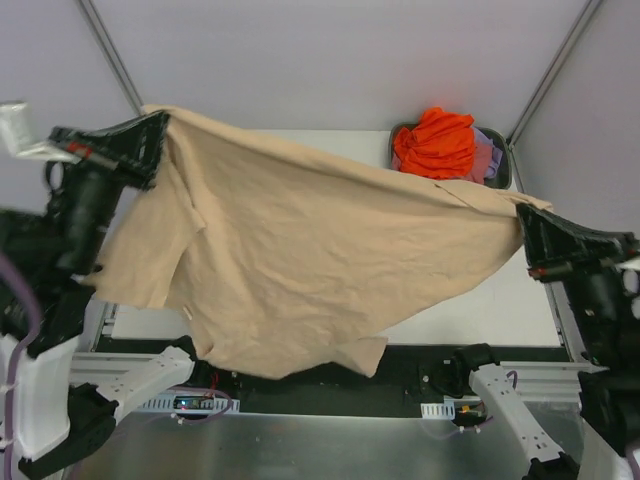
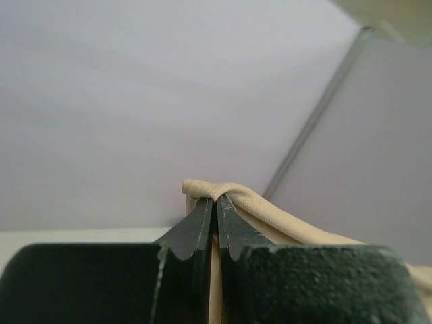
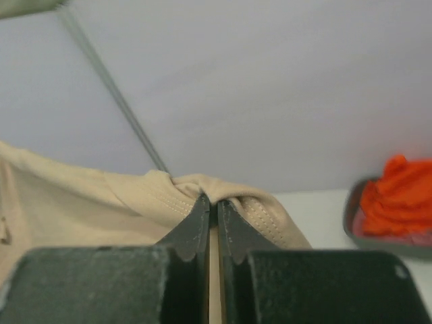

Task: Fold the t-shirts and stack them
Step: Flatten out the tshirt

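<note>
Top external view is showing the beige t-shirt (image 1: 300, 260) hanging spread in the air above the table (image 1: 480, 310), stretched between the two arms. The left gripper (image 1: 150, 135) is pinching one upper corner at far left, and the right gripper (image 1: 525, 225) is pinching the opposite end at right. Both wrist views are showing the jaws pressed fully together, with a small bunch of beige cloth caught at the tips. The cloth is sagging in the middle, one sleeve is drooping at the left, and the lower hem is hanging toward the arm bases. The orange t-shirt (image 1: 435, 140) is sitting crumpled on a paler one in the grey tub (image 1: 505, 165) at the far right corner (those are not yet being handled). I am judging this to be the spreading step, before any fold is made. The next move is calling for both jaws to let go together while still high above the table, so the tee is landing flat on the table, clear of the tub.
</note>
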